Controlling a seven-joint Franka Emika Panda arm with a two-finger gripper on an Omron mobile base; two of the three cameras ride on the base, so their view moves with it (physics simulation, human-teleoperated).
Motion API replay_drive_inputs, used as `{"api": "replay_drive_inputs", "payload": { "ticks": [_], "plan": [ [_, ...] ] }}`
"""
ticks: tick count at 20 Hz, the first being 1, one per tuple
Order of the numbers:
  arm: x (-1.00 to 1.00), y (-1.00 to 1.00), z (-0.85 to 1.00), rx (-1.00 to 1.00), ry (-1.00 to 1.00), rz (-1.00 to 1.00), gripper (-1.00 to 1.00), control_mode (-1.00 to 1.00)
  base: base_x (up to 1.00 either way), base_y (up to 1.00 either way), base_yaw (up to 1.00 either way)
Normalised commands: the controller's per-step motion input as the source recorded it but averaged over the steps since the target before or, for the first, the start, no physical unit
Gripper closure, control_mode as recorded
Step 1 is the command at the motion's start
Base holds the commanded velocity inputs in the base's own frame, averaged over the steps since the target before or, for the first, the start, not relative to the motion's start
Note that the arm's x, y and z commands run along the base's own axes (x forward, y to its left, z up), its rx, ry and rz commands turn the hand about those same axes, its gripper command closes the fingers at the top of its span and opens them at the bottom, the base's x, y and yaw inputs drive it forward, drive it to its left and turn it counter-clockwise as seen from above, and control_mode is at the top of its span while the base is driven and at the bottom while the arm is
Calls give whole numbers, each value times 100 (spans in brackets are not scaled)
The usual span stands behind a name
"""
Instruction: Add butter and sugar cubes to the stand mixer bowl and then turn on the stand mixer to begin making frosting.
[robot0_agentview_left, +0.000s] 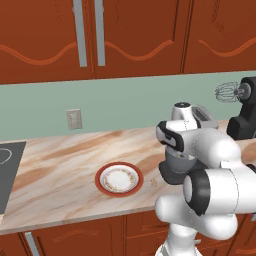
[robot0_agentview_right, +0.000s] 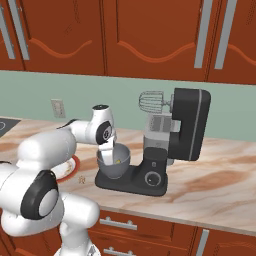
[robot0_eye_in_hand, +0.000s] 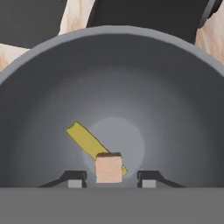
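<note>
My gripper (robot0_eye_in_hand: 112, 179) hangs inside the mouth of the grey stand mixer bowl (robot0_eye_in_hand: 112, 65), pointing down into it. A tan sugar cube (robot0_eye_in_hand: 108, 168) sits between the fingertips (robot0_eye_in_hand: 76, 179) with a gap on each side, so the jaws are open and not touching it. The yellow butter (robot0_eye_in_hand: 87, 141) lies slanted on the bowl's floor under the cube. From the right base view, the gripper (robot0_agentview_right: 111, 150) dips into the bowl (robot0_agentview_right: 107, 170), which sits on the base of the black stand mixer (robot0_agentview_right: 187, 125), below its raised whisk (robot0_agentview_right: 151, 101). The stand mixer (robot0_agentview_left: 245, 112) is at the right edge of the left base view.
A red-rimmed white plate (robot0_agentview_left: 119, 179) lies on the marble counter, left of the bowl. A small tan speck (robot0_agentview_left: 153, 182) lies between plate and bowl. A grey toaster (robot0_agentview_right: 160, 127) stands behind the mixer. A dark cooktop (robot0_agentview_left: 6, 170) is at the far left.
</note>
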Motion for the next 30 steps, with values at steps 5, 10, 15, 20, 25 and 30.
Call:
{"api": "replay_drive_inputs", "payload": {
  "ticks": [5,10,15,20,25,30],
  "plan": [
    [0,-3,-5,3,0,2,-100,-100,0,0,0],
    [-28,0,21,1,-5,0,-100,-100,0,0,0],
    [-44,4,45,0,-6,1,-100,-100,0,0,0],
    [-53,24,34,0,-3,0,-100,-100,0,0,0],
    [-48,46,29,0,0,0,-100,-100,0,0,0],
    [-34,61,10,0,6,0,-100,-100,0,0,0]
  ]
}}
